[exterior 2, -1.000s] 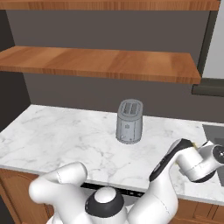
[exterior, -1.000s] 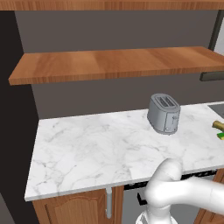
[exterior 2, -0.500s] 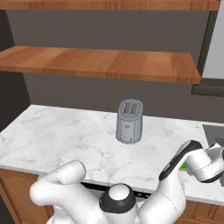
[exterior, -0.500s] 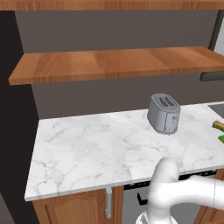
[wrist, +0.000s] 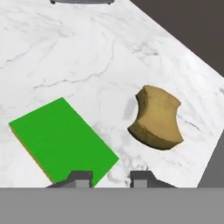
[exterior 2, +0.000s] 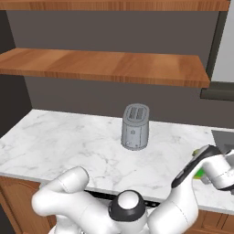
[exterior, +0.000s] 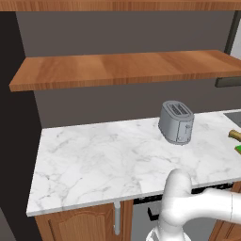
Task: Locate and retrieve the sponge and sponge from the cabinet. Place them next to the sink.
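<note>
Wall (exterior: 117, 33): flat dark grey, behind counter and boards.
Counter (exterior: 103, 160): white marble with grey veining, square front edge.
Lower cupboards (exterior: 80, 226): reddish-brown wood, arched door panel, pale vertical handle (exterior: 116, 217).
Toaster (exterior: 176, 121): grey metal, two slots, standing on marble near back wall.
Left side (exterior: 14, 155): near-black vertical panel beside counter end.
Upper right (exterior 2: 225, 41): pale grey surface with dark frame.
Light: even, soft, faint shadows.

A rendered home kitchen.

A white marble counter (exterior: 108, 164) runs over wooden cupboards with arched door panels (exterior: 82, 226). A grey two-slot toaster (exterior 2: 135, 126) stands on it, long reddish-brown wall shelves (exterior: 127, 68) hang above, and a sink's edge (exterior: 234, 115) shows far right.
</note>
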